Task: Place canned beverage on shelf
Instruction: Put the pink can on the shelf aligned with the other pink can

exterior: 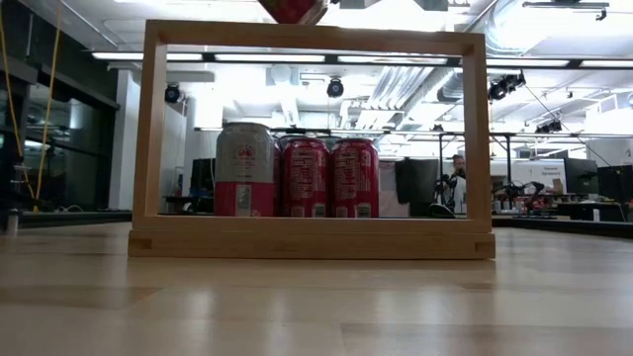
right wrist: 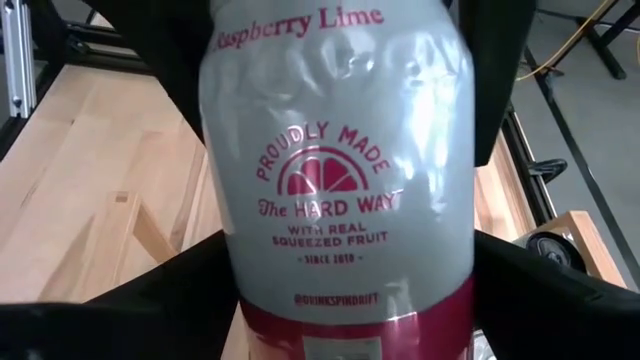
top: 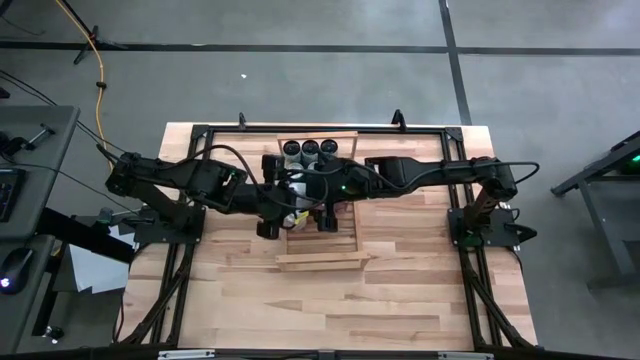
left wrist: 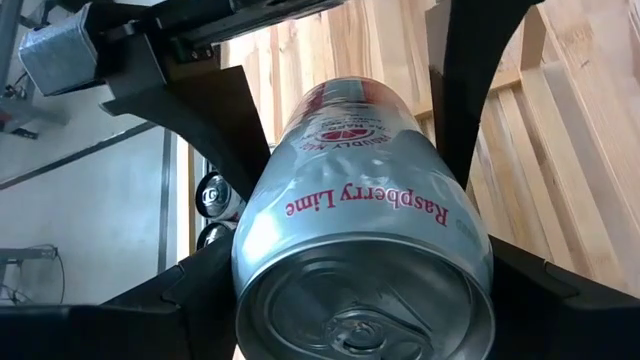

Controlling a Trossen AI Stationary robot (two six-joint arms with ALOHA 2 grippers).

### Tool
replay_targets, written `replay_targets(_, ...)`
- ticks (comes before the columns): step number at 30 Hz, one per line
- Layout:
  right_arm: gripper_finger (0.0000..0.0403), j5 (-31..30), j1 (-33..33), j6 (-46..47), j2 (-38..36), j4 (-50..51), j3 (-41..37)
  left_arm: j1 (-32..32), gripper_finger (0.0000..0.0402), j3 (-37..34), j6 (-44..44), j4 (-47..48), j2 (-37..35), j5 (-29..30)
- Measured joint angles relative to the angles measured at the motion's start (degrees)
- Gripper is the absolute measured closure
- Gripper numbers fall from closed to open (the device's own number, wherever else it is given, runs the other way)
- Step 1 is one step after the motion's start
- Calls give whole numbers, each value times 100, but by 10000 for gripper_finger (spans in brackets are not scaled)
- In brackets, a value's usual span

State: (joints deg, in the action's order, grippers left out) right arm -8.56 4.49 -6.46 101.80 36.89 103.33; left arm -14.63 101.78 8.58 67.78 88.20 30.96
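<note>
A grey and red can [left wrist: 360,200], labelled Raspberry Lime, hangs over the shelf [top: 345,235] between my two arms. It also shows in the right wrist view [right wrist: 335,190] and at the low view's top edge [exterior: 292,8]. My left gripper [left wrist: 365,300] is shut on its top end and my right gripper [right wrist: 340,310] on its red bottom end. Three more cans [exterior: 297,178] stand upright in a row at the shelf's far end [top: 310,150]. My left gripper pinches the can's side walls near its top end [left wrist: 250,270] between its two fingers, which lie along the can. The can is clear of the shelf, its tabbed lid toward the left wrist. The grey wall [right wrist: 330,80] near this end looks dented. My right gripper pinches the can's red bottom end [right wrist: 260,320] between its two fingers, which also lie along the can. It comes slanting down from the table's right side, opposite my left gripper. The can's bottom faces the right wrist.
The shelf's near end bar [exterior: 312,242] and upright frame [exterior: 475,138] stand between the low camera and the three cans. Another upright can stands under the held can. A black frame [top: 460,215] edges the wood tabletop. A person [exterior: 457,176] stands far behind.
</note>
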Motion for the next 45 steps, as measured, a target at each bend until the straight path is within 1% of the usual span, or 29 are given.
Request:
replay_targets(3,88,0,0,-6,0,-5,-2,0,119,0,-1,40,0,-2)
replay_targets(6,121,0,0,1,0,-1,-2,0,113,0,1,33,0,-7)
replay_targets(7,126,0,0,8,0,0,-2,0,108,0,2,18,0,-23)
replay_targets(14,126,-1,-33,9,-4,127,-2,0,65,0,-48,14,-1,-195)
replay_targets(18,126,-8,-49,3,-7,578,-2,0,60,0,-236,259,-33,-213)
replay_targets(21,126,-13,-78,173,-13,1262,-2,-1,59,-6,-759,649,-66,-218)
replay_targets(24,126,-18,-130,387,-20,2079,-41,5,59,-294,-1316,687,-257,-242)
replay_targets(26,126,-21,-163,547,-86,2442,-236,4,58,-652,-1646,466,-515,-238)
replay_targets(28,126,47,-166,736,-292,2507,-675,-18,58,-1156,-1992,75,-888,-236)
replay_targets(30,126,125,-156,982,-697,2354,-1310,-75,58,-1782,-2428,-353,-1345,-230)
replay_targets(32,126,129,-91,1415,-1231,1957,-2130,-162,58,-2479,-2959,-952,-1862,-215)
replay_targets(34,126,116,3,2044,-1828,1267,-3057,-274,58,-3197,-3472,-1521,-2396,-177)
replay_targets(36,126,-28,162,2837,-2451,233,-3960,-370,58,-3881,-3914,-2434,-2864,-70)
replay_targets(38,126,-211,367,3590,-2998,-1196,-4818,-440,58,-4529,-4137,-3441,-3239,81)
replay_targets(40,126,-536,577,4133,-3314,-2729,-5582,-459,58,-5082,-4120,-4771,-3454,241)
replay_targets(42,126,-1008,744,4343,-3390,-4361,-6156,-424,58,-5555,-3905,-6076,-3523,376)
replay_targets(44,126,-1544,831,4355,-3311,-5621,-6478,-322,58,-5867,-3525,-7353,-3392,396)
replay_targets(45,126,-1724,833,4326,-3215,-6033,-6532,-266,58,-5960,-3340,-7785,-3297,398)
